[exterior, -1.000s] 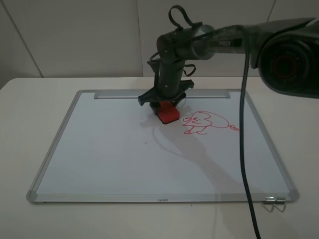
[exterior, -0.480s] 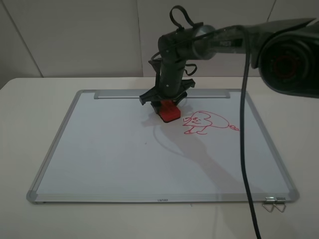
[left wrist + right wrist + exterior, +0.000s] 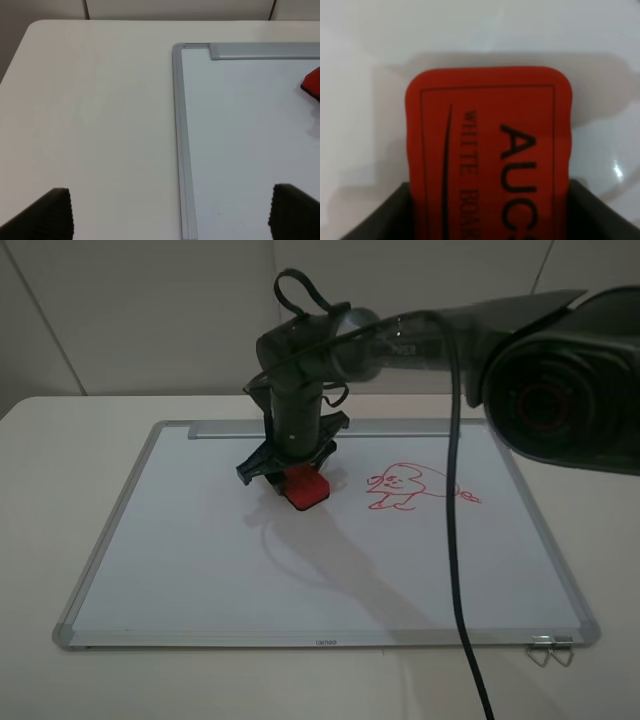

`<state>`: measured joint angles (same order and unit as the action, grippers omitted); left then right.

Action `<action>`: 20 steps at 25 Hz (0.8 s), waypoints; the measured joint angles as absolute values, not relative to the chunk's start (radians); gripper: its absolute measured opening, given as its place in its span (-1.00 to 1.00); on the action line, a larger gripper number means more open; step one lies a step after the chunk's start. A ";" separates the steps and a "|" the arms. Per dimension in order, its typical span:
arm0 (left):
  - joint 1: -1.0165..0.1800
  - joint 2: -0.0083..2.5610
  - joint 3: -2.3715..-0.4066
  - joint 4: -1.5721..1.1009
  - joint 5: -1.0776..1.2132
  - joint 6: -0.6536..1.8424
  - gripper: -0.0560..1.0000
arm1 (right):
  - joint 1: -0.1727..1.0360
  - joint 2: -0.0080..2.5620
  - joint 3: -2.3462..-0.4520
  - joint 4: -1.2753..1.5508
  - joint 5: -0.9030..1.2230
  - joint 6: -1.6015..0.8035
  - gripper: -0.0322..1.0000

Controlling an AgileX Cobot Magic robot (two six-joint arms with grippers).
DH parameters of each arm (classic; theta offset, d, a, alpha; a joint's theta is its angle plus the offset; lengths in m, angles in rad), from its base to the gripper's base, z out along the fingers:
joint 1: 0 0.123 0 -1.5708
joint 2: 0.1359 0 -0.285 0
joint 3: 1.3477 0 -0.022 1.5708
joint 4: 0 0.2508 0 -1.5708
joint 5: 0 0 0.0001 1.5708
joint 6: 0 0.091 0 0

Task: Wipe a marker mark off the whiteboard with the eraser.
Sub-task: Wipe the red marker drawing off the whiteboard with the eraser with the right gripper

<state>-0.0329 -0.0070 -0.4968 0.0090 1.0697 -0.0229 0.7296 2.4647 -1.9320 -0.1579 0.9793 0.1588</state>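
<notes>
**Red eraser clamped in your right gripper, low on the board**

Your right gripper (image 3: 293,472) is closed on the one eraser (image 3: 304,488). In the right wrist view its two dark fingers (image 3: 375,220) press the block's long sides, and the red top with black lettering sticks out past them. The eraser sits low at the whiteboard (image 3: 200,560) with its shadow tight around it. You cannot tell from these views whether the felt base actually touches.

Outward from there, you have one board lying flat on the white table (image 3: 60,440). The eraser is over its far half, a little left of the middle and short of the single metal tray strip (image 3: 225,429) on the far edge. One red drawing shows on the white surface, a sideways heart-shaped creature (image 3: 408,486) with a tail. It lies to the right of the eraser, clearly apart from it. One black cable (image 3: 455,500) hangs from the right arm across the board's right side, and one small wire clip (image 3: 550,648) lies at the near right corner.

Your left gripper (image 3: 175,215) is spread wide and holds nothing. It hangs off to the board's left side, its camera facing the left frame and far left corner, well apart from the eraser, whose red edge only just shows at the side of the left wrist view.
</notes>
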 joint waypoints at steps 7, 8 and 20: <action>-0.033 -0.007 -0.497 0.009 1.070 -0.023 0.58 | 0.785 2.465 -1.951 -0.137 1.020 0.130 0.02; -0.033 -0.007 -0.497 0.009 1.070 -0.023 0.58 | 0.785 2.461 -1.951 -0.135 1.021 0.129 0.02; -0.033 -0.007 -0.497 0.009 1.070 -0.023 0.58 | 0.798 2.375 -1.935 -0.073 1.105 0.132 0.02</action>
<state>-0.0329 -0.0070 -0.4968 0.0090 1.0697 -0.0229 0.7979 2.3750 -1.9346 -0.0731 1.1045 0.1322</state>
